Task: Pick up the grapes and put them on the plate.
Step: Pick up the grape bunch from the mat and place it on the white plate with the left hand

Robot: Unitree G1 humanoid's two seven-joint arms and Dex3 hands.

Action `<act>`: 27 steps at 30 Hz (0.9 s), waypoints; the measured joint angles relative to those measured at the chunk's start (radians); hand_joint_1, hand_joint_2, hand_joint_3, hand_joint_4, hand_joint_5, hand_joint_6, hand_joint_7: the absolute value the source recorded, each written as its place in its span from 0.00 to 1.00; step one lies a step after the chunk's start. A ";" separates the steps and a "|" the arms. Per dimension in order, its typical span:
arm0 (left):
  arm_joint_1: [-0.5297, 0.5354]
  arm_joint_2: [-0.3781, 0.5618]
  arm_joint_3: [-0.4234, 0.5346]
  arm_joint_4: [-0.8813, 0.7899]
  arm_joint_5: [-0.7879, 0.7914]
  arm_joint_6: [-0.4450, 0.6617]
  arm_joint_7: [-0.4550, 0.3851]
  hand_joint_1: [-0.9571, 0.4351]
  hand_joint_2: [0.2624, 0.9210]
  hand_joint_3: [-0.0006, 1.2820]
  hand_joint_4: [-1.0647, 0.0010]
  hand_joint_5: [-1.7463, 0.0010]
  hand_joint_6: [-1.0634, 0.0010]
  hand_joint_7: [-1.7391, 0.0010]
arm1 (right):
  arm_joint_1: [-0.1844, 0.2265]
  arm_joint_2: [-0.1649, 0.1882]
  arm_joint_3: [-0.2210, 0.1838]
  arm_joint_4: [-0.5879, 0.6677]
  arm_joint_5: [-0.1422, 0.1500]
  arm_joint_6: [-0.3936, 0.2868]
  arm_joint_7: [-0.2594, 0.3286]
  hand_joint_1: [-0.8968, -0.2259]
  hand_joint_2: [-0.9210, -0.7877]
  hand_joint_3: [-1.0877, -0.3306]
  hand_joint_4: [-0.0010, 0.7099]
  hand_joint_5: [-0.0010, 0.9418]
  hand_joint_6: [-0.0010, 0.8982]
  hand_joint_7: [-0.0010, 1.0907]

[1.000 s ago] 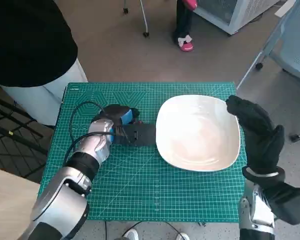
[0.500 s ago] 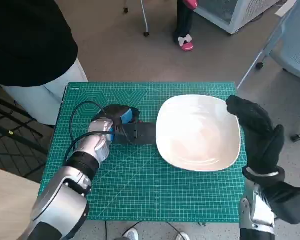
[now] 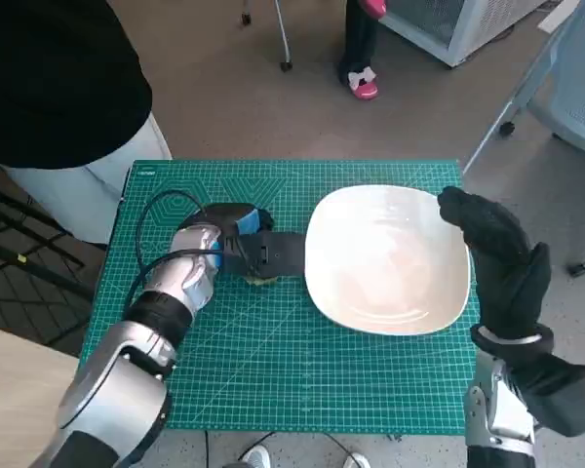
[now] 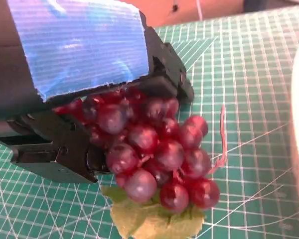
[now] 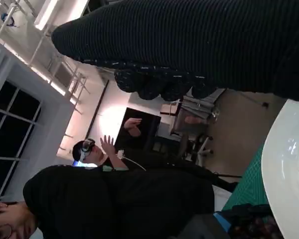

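My left hand (image 3: 246, 249) grips a bunch of dark red grapes (image 4: 154, 149) just left of the plate, a little above the mat. In the head view the hand hides the grapes, and only their pale green leaf (image 3: 261, 279) shows beneath it. The leaf (image 4: 154, 224) hangs under the bunch in the left wrist view, below the blue-taped hand (image 4: 79, 55). The white plate (image 3: 390, 258) lies on the right half of the mat with nothing on it. My gloved right hand (image 3: 502, 258) stands at the plate's right rim, holding nothing. Its glove (image 5: 199, 45) fills the right wrist view above the plate's rim (image 5: 289, 159).
A green cutting mat (image 3: 273, 361) covers the table. A black cable (image 3: 156, 210) loops behind my left wrist. A person in black (image 3: 58, 88) stands at the table's far left corner. A chair (image 3: 565, 88) and a pink shoe (image 3: 363, 88) are beyond the table.
My left hand has shifted slightly up and forward with the grapes, and the green leaf now shows below it. The right hand has hardly moved.
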 measured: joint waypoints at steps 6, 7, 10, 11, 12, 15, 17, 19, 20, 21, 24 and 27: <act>0.020 0.058 0.012 -0.177 0.001 -0.007 -0.004 0.94 1.00 0.19 0.53 0.18 0.21 0.95 | -0.001 0.000 0.001 0.002 0.000 0.000 0.000 0.43 0.00 0.31 0.56 0.00 0.21 0.14; 0.026 0.070 0.017 -0.214 0.001 -0.006 -0.006 0.94 1.00 0.19 0.53 0.18 0.21 0.95 | -0.002 0.000 0.001 0.002 0.000 0.000 0.000 0.43 0.00 0.31 0.56 0.00 0.21 0.14; 0.052 0.105 0.035 -0.327 0.001 0.002 -0.015 0.94 1.00 0.19 0.54 0.18 0.20 0.95 | -0.002 0.000 0.001 0.003 0.000 0.000 0.000 0.43 0.00 0.31 0.56 0.00 0.21 0.14; 0.062 0.116 0.041 -0.363 0.001 0.006 -0.019 0.94 1.00 0.19 0.54 0.18 0.20 0.95 | -0.002 0.000 0.001 0.004 0.000 0.000 0.000 0.43 0.00 0.31 0.56 0.00 0.21 0.14; 0.072 0.126 0.046 -0.399 0.001 0.011 -0.024 0.94 1.00 0.20 0.55 0.18 0.20 0.95 | -0.002 0.000 0.001 0.004 0.000 -0.001 0.000 0.43 0.00 0.31 0.56 0.00 0.21 0.14; 0.102 0.154 0.062 -0.501 0.003 0.023 -0.037 0.94 1.00 0.21 0.57 0.17 0.19 0.95 | -0.002 -0.001 0.000 0.005 0.000 -0.002 0.000 0.43 0.00 0.31 0.56 0.00 0.21 0.15; 0.118 0.166 0.072 -0.553 0.004 0.030 -0.043 0.94 1.00 0.21 0.57 0.17 0.18 0.95 | -0.002 -0.001 0.000 0.006 0.000 -0.003 0.000 0.43 0.00 0.31 0.56 0.00 0.21 0.15; 0.130 0.173 0.081 -0.593 0.005 0.037 -0.047 0.94 1.00 0.22 0.58 0.16 0.18 0.95 | -0.002 -0.001 0.000 0.007 0.000 -0.004 0.000 0.43 0.00 0.31 0.56 0.00 0.21 0.15; 0.136 0.177 0.085 -0.609 0.006 0.041 -0.048 0.94 1.00 0.22 0.58 0.16 0.18 0.95 | -0.002 -0.001 0.000 0.007 0.000 -0.004 0.000 0.43 0.00 0.31 0.56 0.00 0.21 0.15; 0.142 0.180 0.088 -0.624 0.007 0.044 -0.049 0.94 1.00 0.22 0.58 0.16 0.18 0.96 | -0.002 -0.001 0.000 0.008 0.000 -0.004 0.000 0.43 0.00 0.31 0.56 0.00 0.21 0.15; 0.158 0.188 0.097 -0.661 0.008 0.053 -0.050 0.94 1.00 0.21 0.57 0.17 0.17 0.96 | -0.002 -0.001 0.000 0.010 0.000 -0.005 0.000 0.43 0.00 0.31 0.56 0.00 0.21 0.15; 0.173 0.194 0.105 -0.691 0.009 0.063 -0.053 0.94 1.00 0.21 0.56 0.17 0.17 0.96 | -0.003 -0.001 0.000 0.012 0.000 -0.006 0.000 0.43 0.00 0.31 0.56 0.00 0.21 0.15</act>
